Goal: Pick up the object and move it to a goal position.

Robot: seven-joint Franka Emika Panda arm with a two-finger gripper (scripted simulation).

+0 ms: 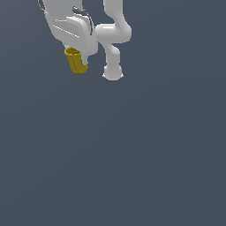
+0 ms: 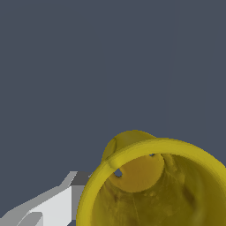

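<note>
Under the arm, the tool (image 1: 76, 57) pinches the tilted, hollow mustard-yellow cup (image 1: 77, 62).

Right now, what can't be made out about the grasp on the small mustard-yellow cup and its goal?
- Exterior view: fingertips of the white gripper hidden by its body and the small mustard-yellow cup.
- Wrist view: cup cut off by the picture's edges; only one grey-white finger shows.
- Goal position: no marker in either view.

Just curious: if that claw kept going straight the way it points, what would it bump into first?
Probably nothing. The claw holds a yellow cup, and past it both views show only plain grey background, though depth is hard to judge.
</note>
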